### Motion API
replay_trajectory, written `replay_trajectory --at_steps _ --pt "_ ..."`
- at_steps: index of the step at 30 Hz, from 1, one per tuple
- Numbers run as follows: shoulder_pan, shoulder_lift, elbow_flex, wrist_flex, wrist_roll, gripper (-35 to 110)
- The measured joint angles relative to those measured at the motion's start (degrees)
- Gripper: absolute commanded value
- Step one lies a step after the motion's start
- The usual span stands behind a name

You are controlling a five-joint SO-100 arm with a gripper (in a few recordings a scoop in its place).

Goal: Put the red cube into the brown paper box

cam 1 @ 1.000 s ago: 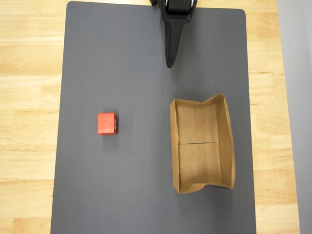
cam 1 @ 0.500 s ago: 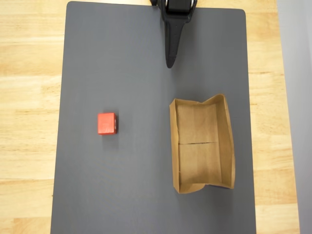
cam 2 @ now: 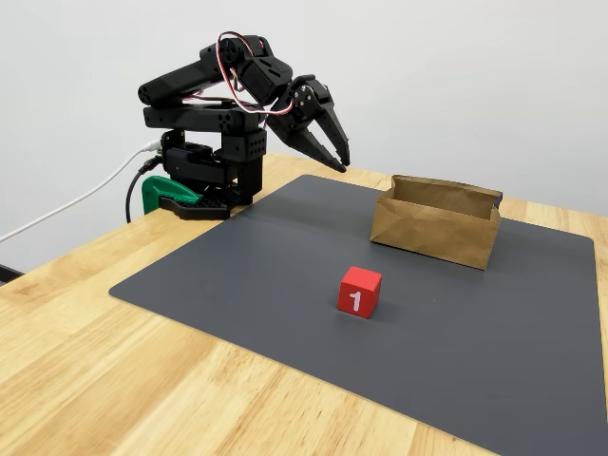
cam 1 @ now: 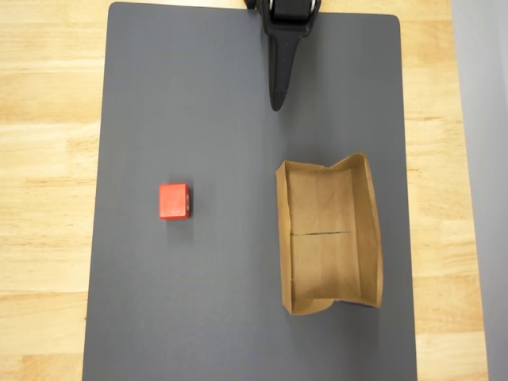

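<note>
So the red cube [cam 1: 174, 201] is sitting on the dark grey mat [cam 1: 206, 103], left of centre in the overhead view, with nothing touching it. In the fixed view [cam 2: 359, 291] it's low in the middle of the frame, and the face toward the camera has a white "1" on it.

The brown paper box [cam 1: 368, 238] is right of centre in the overhead view, long side running top to bottom, well apart from the cube with bare mat in between. You can see the fold line across its floor, and the walls are a bit wonky; the upper right corner flares outward. Nothing inside it. In the fixed view [cam 2: 435, 231] it sits behind the cube and a little to the right, upright on the mat.

The arm [cam 2: 214, 104] is folded up at the upper left of the fixed view, its base fixed to the wooden desk [cam 2: 85, 313] by a green clamp [cam 2: 163, 194] at the far edge. The hand [cam 2: 341, 160] hangs in the air above the far edge of the mat, fingers pointing down and to the right, carrying nothing. In the fixed view the two black fingers lie close together with just a thin gap, so it looks pretty much closed. In the overhead view it [cam 1: 276, 105] pokes in from top centre as one dark tapered shape, above the box and well clear of both things.
</note>
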Motion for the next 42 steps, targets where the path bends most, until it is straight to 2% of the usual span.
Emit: replay_trajectory --at_steps 11,19,25,35,42 --pt "1.58 -3.96 -2.46 -1.14 -0.79 0" --pt "5.01 -15.12 -8.00 -7.56 -3.78 0" --pt "9.84 -23.64 -13.89 -8.26 -4.92 0" --pt "22.06 -34.63 -21.97 -11.07 -15.82 0" --pt "26.28 -47.11 -34.19 -5.45 -29.44 0"
